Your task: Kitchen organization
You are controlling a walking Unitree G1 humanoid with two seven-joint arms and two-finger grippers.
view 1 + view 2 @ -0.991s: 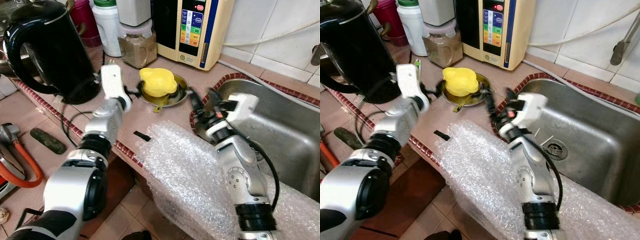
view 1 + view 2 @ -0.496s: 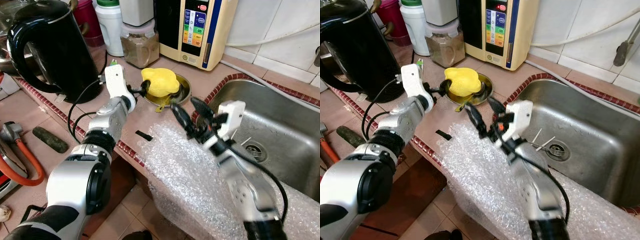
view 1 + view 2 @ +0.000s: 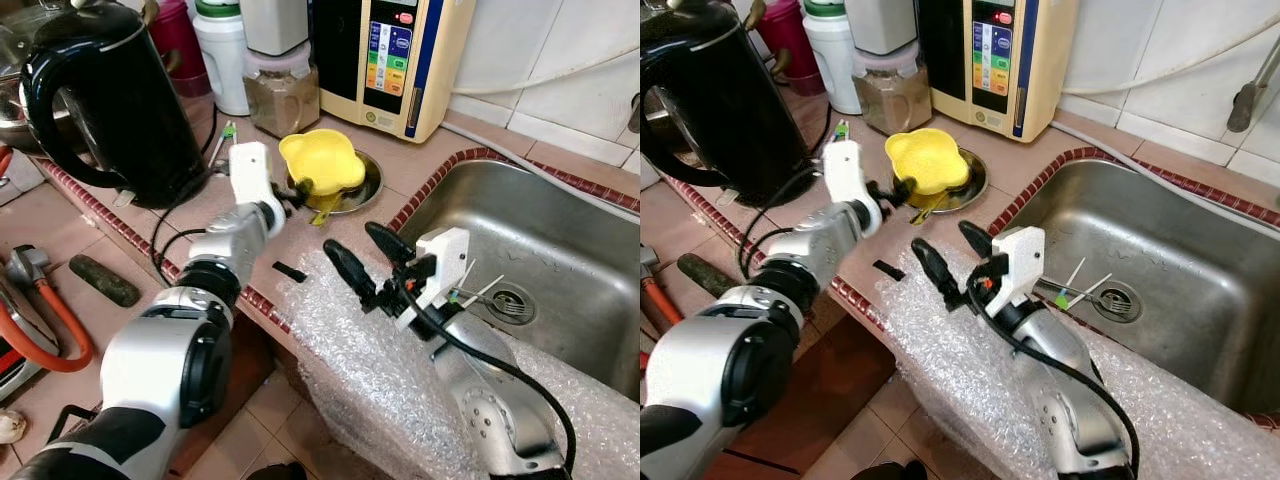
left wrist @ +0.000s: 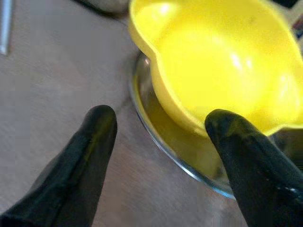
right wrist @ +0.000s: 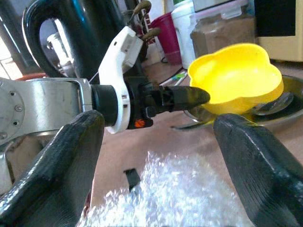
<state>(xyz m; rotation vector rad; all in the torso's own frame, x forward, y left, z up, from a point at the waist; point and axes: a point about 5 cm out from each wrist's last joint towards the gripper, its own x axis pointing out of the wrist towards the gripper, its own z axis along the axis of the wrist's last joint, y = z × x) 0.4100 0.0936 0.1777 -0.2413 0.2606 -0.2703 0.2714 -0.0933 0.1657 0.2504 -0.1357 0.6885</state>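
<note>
I have the left claw (image 3: 291,193) out over the counter (image 3: 200,215), right at the near edge of the yellow bowl (image 3: 321,163). Its fingers (image 4: 90,156) are spread apart and grip nothing — in the left wrist view one black tip sits against the bowl's outer wall, the other over bare counter beside the plate. The bowl sits tilted on a shallow metal plate (image 3: 362,185), just in front of the brown jar (image 3: 280,97) and the cream appliance (image 3: 390,60). A yellow-green utensil (image 3: 325,207) pokes out from under it.

My right claw (image 3: 362,258) hangs above the bubble wrap (image 3: 370,360) that drapes over the counter edge, pointing toward the bowl, fingers wide apart and empty. Through the right wrist view I see the left claw and the bowl framed between them.

To the left stands the black kettle (image 3: 110,100), its cord trailing across the counter. The steel sink (image 3: 560,260) lies on the right — a few sticks rest near its drain (image 3: 510,300). A small black strip (image 3: 290,271) lies on the counter by the wrap.
</note>
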